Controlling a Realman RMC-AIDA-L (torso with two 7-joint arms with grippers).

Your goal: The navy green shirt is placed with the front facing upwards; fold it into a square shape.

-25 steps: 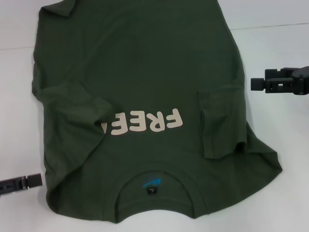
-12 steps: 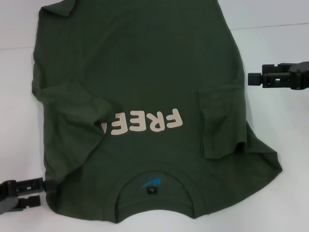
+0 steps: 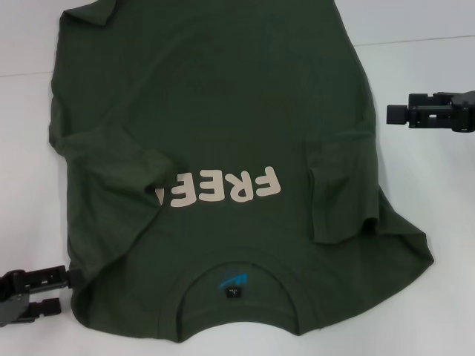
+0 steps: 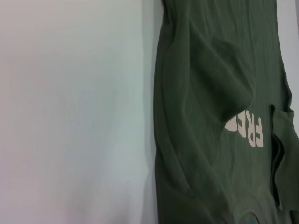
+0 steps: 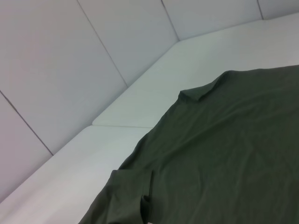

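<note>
The navy green shirt [image 3: 223, 111] lies flat on the white table, front up, with the collar [image 3: 237, 285] at the near edge and the cream "FREE" print [image 3: 223, 189] across the chest. Both sleeves are folded inward over the body; the left one covers the end of the print. My left gripper [image 3: 63, 291] is open at the shirt's near-left corner, level with the shoulder and just touching its edge. My right gripper [image 3: 391, 115] hovers just off the shirt's right side edge, apart from it. The shirt also shows in the left wrist view [image 4: 215, 116] and the right wrist view [image 5: 224, 154].
The white table [image 3: 430, 311] shows bare on both sides of the shirt. A seam in the table top [image 3: 423, 38] runs across at the far right. Pale wall panels [image 5: 56, 60] stand beyond the table's far edge.
My left gripper has come down at the shirt's near-left corner and now shows two spread fingers. My right gripper has risen slightly and stays beside the shirt's right edge.
</note>
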